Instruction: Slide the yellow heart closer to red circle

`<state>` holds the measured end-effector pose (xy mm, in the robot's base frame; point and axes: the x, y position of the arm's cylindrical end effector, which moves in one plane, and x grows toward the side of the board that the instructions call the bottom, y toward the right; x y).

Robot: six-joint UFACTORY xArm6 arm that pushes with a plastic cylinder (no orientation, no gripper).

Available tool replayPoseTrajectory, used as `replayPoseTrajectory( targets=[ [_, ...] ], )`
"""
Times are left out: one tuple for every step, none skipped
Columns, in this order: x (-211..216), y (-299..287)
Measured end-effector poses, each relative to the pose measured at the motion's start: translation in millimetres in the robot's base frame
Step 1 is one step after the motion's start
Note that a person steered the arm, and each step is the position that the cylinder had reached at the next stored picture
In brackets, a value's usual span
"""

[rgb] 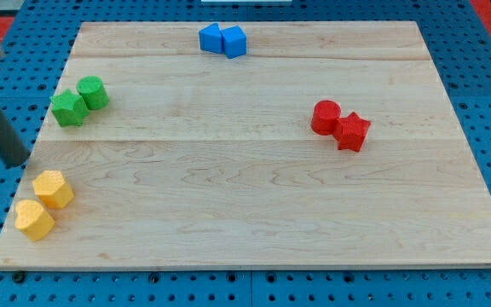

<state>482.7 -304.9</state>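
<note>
Two yellow blocks lie at the view's bottom left, one (53, 188) above and right of the other (34, 219), touching. The lower of them is the heart. The red circle (325, 116) sits at the view's right, touching a red star (353, 131) on its lower right. My tip (17, 162) is at the board's left edge, just above and left of the upper yellow block, a small gap apart. The rod rises from it toward the view's upper left.
A green circle (93, 91) and a green star (69, 108) touch at the view's upper left. Two blue blocks (210, 37) (233, 41) touch at the top centre. The wooden board (245, 205) lies on a blue pegboard surface.
</note>
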Motion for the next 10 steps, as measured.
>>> replayPoseTrajectory(
  targets=[
    [17.3,0.7],
    [89.5,8.0],
    [109.4,10.5],
    [105.7,60.2],
    [77.9,82.4],
    [49.8,89.0],
    [27.5,105.8],
    [18.1,128.0],
    [9.2,190.2],
    [-3.8,277.4]
  ],
)
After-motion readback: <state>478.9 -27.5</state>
